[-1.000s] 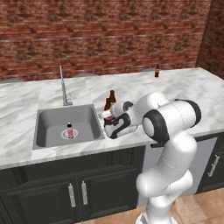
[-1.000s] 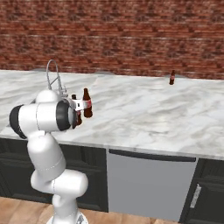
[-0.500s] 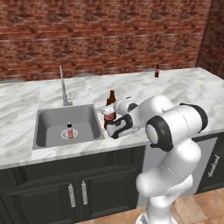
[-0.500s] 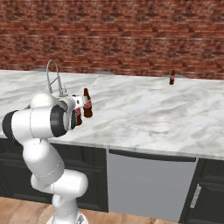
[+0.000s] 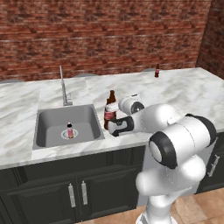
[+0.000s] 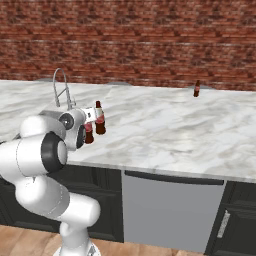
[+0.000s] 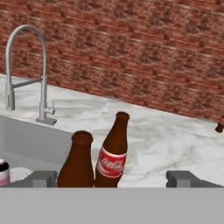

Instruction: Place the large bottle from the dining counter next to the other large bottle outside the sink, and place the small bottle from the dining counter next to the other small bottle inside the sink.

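**A:** So what's the room looking like? Counter is white-grey marble running along a red brick wall, black cabinets sitting under it, wood floor showing at the bottom.

**B:** Yep, and the sink is sitting in the counter with the gooseneck tap rising behind it. A small bottle is standing upright on the basin floor.

**A:** And the two large bottles?

**B:** Both are standing just right of the sink rim, necks pointing straight up, long axes vertical. The near bottle and the far bottle are sitting right beside each other; can't tell if they're touching.

**A:** Gripper?

**B:** The gripper is hanging low in front of them with its fingers spread wide, gripping nothing. The near one is sitting between the tips.

**A:** Room to move?

**B:** Lots of bare marble stretching right. Another small bottle is standing far off by the wall.
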